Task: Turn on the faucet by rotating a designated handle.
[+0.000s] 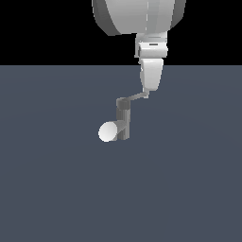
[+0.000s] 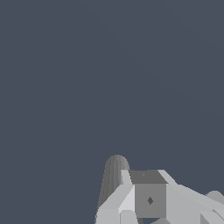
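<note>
The faucet (image 1: 124,124) is a small dark grey post on the floor, its thick spout ending in a pale round face (image 1: 108,132). From its top cap the thin grey handle (image 1: 134,98) sticks out toward the exterior view's right. My gripper (image 1: 147,91) comes straight down from above, and its tip meets the handle's outer end. Its fingers read as one white shape, so their spacing is unclear. The wrist view shows my gripper's own pale grey parts low down, with a ribbed grey cylinder beside them.
Flat dark blue-grey floor (image 1: 56,189) surrounds the faucet on all sides. The arm's large white upper link (image 1: 139,16) hangs above the gripper.
</note>
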Robot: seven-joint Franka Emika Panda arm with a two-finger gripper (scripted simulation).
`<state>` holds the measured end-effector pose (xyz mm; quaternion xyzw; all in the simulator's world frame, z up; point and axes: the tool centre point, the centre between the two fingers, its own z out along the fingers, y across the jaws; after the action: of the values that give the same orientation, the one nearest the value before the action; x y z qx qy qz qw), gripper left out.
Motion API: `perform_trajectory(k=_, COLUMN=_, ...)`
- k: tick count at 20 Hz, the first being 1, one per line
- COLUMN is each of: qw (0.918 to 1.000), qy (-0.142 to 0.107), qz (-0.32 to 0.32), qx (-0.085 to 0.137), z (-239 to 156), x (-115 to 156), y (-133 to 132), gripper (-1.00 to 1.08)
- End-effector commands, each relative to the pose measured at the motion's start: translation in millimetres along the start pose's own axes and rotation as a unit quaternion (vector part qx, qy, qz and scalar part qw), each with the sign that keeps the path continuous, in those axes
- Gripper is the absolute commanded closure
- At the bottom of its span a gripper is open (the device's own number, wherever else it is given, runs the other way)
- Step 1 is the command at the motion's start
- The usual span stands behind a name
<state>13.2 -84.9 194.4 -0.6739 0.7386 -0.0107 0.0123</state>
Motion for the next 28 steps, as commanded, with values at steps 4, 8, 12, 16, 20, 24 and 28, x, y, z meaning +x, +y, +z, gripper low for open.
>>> perform_trajectory(k=4, qw=1.0, qy=0.0, qz=0.002, qx=-0.003, z=2.6, x=-5.4, y=11.2, gripper=1.08)
perform_trajectory(k=8, qw=1.0, qy=0.0, qz=0.003, qx=-0.006, z=4.2, x=-11.3, y=22.3, gripper=1.08)
perform_trajectory(k=12, qw=1.0, qy=0.0, qz=0.004, qx=-0.008, z=5.8, x=-17.3, y=33.3, gripper=1.08)
perform_trajectory(k=16, qw=0.9999, qy=0.001, qz=0.005, qx=-0.01, z=7.3, x=-23.3, y=44.3, gripper=1.08)
perform_trajectory(k=20, qw=0.9999, qy=0.001, qz=0.007, qx=-0.013, z=8.7, x=-29.3, y=55.4, gripper=1.08)
perform_trajectory(k=24, qw=0.9998, qy=0.002, qz=0.008, qx=-0.015, z=10.0, x=-35.3, y=66.4, gripper=1.08)
perform_trajectory(k=28, qw=0.9999, qy=0.0, qz=0.013, qx=-0.004, z=1.2, x=-35.8, y=59.8, gripper=1.08)
